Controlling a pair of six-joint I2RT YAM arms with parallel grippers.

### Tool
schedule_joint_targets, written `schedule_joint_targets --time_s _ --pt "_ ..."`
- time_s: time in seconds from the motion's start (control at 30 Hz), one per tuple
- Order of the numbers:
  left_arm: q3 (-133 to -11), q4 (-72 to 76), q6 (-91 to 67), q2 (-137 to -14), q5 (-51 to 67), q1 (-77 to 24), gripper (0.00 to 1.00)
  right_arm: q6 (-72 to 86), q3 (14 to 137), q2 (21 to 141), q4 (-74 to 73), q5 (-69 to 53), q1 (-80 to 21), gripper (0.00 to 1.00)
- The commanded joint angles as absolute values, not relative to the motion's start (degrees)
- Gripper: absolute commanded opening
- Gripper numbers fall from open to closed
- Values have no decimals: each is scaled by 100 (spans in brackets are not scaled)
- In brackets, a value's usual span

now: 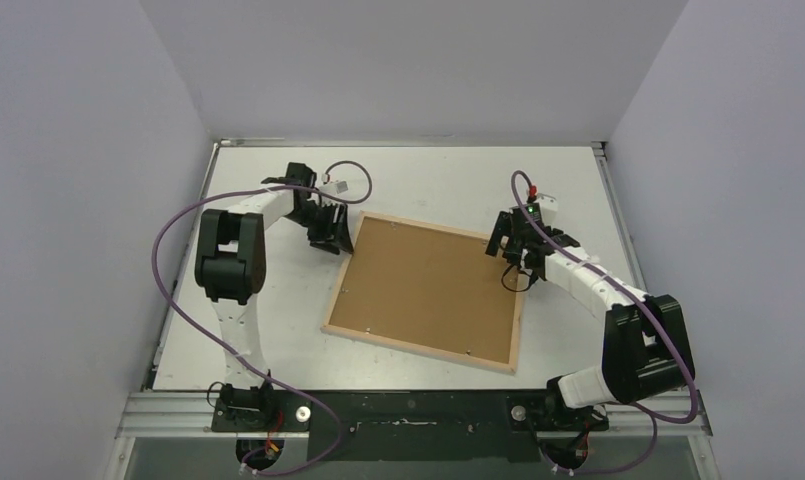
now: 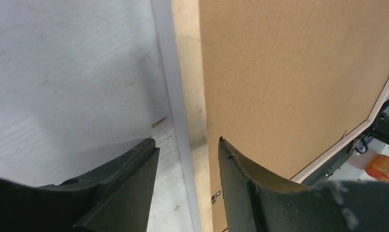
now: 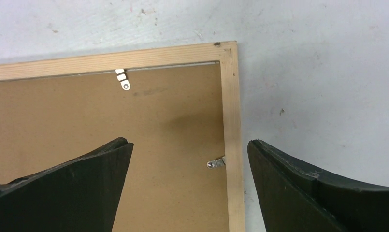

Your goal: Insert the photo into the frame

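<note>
Seen from above, the left gripper [image 1: 330,232] and right gripper [image 1: 508,255] flank the frame [image 1: 418,349], which lies back-up mid-table with the backing panel [image 1: 428,285] in it; no photo shows. Left wrist view: jaws apart, astride the left slat. Right wrist view: jaws wide apart over the right slat, much nearer the right jaw.
</note>
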State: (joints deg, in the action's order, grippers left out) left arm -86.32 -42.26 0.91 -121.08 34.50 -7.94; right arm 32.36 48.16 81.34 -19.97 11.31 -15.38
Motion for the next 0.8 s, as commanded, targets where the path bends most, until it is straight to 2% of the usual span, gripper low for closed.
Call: schedule_joint_targets --time_s 0.0,0.2,0.57,0.7,0.77 --pt "-8766 -4354 303 -12278 2961 -1130 48 3200 5156 7949 -1797 959 -1447 94" --pt "-8833 -4482 527 -12311 2239 -1357 45 3135 5334 8004 -1704 689 -1284 94" --pt "-9140 -4584 891 -12278 936 -1674 16 3098 5547 8032 -1470 289 -1090 94" --pt "-9475 -4754 988 -12341 697 -1782 0 3098 5707 8154 -1358 207 -1090 94" --pt "-9799 -4929 1161 -12320 526 -1808 0 3086 5767 8228 -1215 125 -1091 94"
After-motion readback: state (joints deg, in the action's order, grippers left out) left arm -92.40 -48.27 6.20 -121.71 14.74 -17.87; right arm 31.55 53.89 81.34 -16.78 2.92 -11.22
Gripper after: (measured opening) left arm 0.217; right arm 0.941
